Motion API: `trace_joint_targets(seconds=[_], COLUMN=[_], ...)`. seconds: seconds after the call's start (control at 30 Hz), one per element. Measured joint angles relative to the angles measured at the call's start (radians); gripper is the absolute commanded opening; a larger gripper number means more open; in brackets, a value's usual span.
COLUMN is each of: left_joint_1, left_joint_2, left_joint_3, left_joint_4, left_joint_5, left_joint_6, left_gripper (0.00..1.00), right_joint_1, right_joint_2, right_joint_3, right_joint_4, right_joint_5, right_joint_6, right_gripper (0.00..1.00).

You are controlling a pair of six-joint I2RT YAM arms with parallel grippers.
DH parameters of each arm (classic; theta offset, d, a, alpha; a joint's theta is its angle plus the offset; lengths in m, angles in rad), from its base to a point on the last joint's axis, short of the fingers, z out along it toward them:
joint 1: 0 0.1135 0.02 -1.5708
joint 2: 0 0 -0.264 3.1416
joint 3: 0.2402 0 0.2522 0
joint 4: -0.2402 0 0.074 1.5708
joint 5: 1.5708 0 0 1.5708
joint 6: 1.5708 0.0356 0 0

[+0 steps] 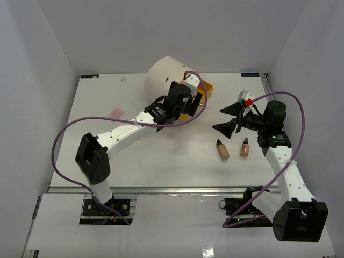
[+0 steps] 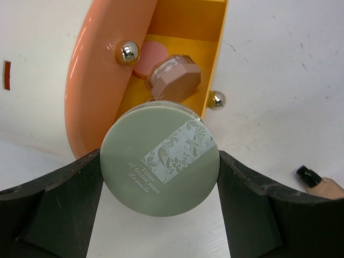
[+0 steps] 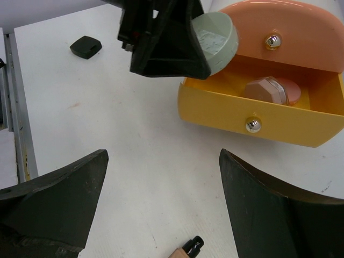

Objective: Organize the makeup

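My left gripper (image 2: 160, 161) is shut on a sage-green round compact (image 2: 161, 145) and holds it at the front edge of the open yellow drawer (image 2: 212, 64). A pinkish octagonal jar (image 2: 173, 75) and a pink compact (image 2: 148, 54) lie in the drawer. In the top view the left gripper (image 1: 185, 102) is at the drawer (image 1: 204, 87). My right gripper (image 1: 226, 119) is open and empty, above the table right of the drawer. Two tan bottles with black caps (image 1: 222, 149) (image 1: 244, 147) lie near it. One bottle's cap (image 3: 192, 246) lies just below the right gripper (image 3: 164, 161).
The big cream cylindrical box (image 1: 166, 75) stands at the back, with an orange drawer front (image 3: 290, 32) above the open drawer. A small black case (image 3: 86, 47) lies on the table. A pink strip (image 1: 115, 113) lies at the left. White walls enclose the table.
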Motion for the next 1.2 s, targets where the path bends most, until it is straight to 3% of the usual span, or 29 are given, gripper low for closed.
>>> trace_joint_targets(seconds=[0.1,0.27,0.3,0.57,1.03,1.2], left_joint_1=[0.0,0.001,0.001,0.001,0.001,0.019], left_joint_2=[0.059,0.107,0.112,0.161,0.135,-0.006], left_joint_3=[0.062,0.1,0.104,0.136,0.14,0.04], left_joint_4=[-0.009,-0.013,-0.017,-0.044,-0.061,-0.046], left_joint_5=[-0.04,-0.086,-0.091,-0.103,-0.068,0.001], left_joint_6=[0.031,0.066,0.071,0.08,0.07,0.012], left_gripper=[0.24,0.55,0.66,0.95,0.98,0.92], right_joint_1=[0.0,0.0,-0.001,-0.036,-0.042,-0.046], right_joint_2=[0.0,-0.001,-0.002,-0.006,-0.006,-0.006], right_joint_3=[-0.006,-0.014,-0.014,-0.014,-0.014,-0.014], right_joint_4=[0.002,0.003,0.005,0.016,0.017,0.018], right_joint_5=[-0.004,-0.01,-0.011,-0.022,-0.028,-0.029], right_joint_6=[0.005,0.016,0.018,0.021,0.022,0.022], right_gripper=[0.9,0.9,0.9,0.9,0.9,0.9])
